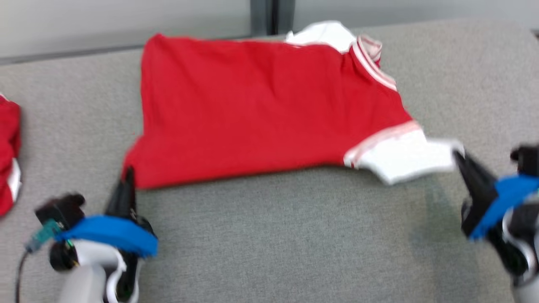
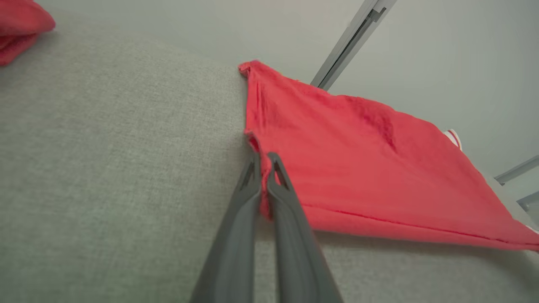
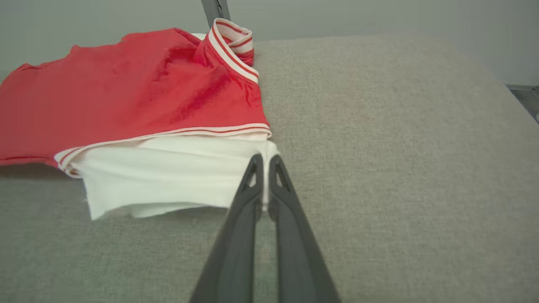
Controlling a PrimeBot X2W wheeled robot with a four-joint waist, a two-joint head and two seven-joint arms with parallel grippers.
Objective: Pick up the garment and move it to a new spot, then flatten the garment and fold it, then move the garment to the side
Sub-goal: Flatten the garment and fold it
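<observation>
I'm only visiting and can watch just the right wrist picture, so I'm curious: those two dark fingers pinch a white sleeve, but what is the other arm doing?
Observer: The left gripper is shut on the near hem corner of the red garment.
Operator: Is anything else lying around there?
Observer: Yes, another red cloth lies at the far left of the grey surface, apart from the garment.

Surface: flat grey woven-fabric surface, wide.
Middle, toward far edge: red cloth garment with white sleeves and striped collar, spread mostly flat.
Left edge: bunched red-and-white cloth, well apart from it.
</observation>
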